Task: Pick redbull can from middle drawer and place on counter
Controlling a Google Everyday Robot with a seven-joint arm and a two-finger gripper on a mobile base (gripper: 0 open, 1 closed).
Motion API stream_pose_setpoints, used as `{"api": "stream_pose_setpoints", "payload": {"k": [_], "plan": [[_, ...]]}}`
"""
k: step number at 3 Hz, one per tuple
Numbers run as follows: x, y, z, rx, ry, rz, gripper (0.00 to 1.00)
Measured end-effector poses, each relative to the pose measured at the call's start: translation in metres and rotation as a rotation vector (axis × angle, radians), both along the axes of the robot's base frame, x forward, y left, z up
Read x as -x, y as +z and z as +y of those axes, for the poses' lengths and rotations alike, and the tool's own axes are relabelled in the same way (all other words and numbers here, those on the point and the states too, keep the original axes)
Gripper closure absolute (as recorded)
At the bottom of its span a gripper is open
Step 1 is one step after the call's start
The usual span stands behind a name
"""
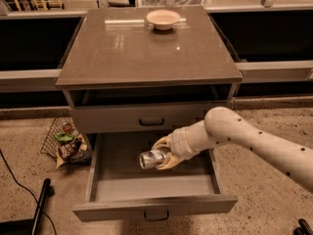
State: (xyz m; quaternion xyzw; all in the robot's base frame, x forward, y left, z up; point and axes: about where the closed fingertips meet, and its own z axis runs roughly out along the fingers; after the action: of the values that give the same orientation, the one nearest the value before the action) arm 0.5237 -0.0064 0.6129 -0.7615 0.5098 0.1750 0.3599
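Note:
The middle drawer (151,207) is pulled out wide open below the closed drawer above it. My gripper (164,153) reaches into it from the right on a white arm and is shut on the redbull can (151,159), a small silvery can held on its side over the drawer's inside, its end facing forward-left. I cannot tell if the can still touches the drawer floor. The counter (122,48) is the glossy grey-brown slab on top of the cabinet, above and behind the gripper.
A cream bowl (163,19) sits at the counter's back middle. A wire basket with snack packs (66,142) stands on the speckled floor left of the cabinet. A black pole (38,207) and cable lie at the lower left. Dark shelving runs behind.

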Motion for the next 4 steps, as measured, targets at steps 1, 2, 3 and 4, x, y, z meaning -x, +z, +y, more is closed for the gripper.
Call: {"api": "stream_pose_setpoints", "payload": {"k": [1,2,3,4], "plan": [[0.001,0.063,-0.01,0.095,0.019,-0.041,1.0],[0.002,0.124,-0.022,0.2,0.03,-0.071,1.0],[0.002,0.124,-0.022,0.2,0.03,-0.071,1.0],[-0.015,0.15,-0.03,0.224,0.007,-0.098,1.0]]}}
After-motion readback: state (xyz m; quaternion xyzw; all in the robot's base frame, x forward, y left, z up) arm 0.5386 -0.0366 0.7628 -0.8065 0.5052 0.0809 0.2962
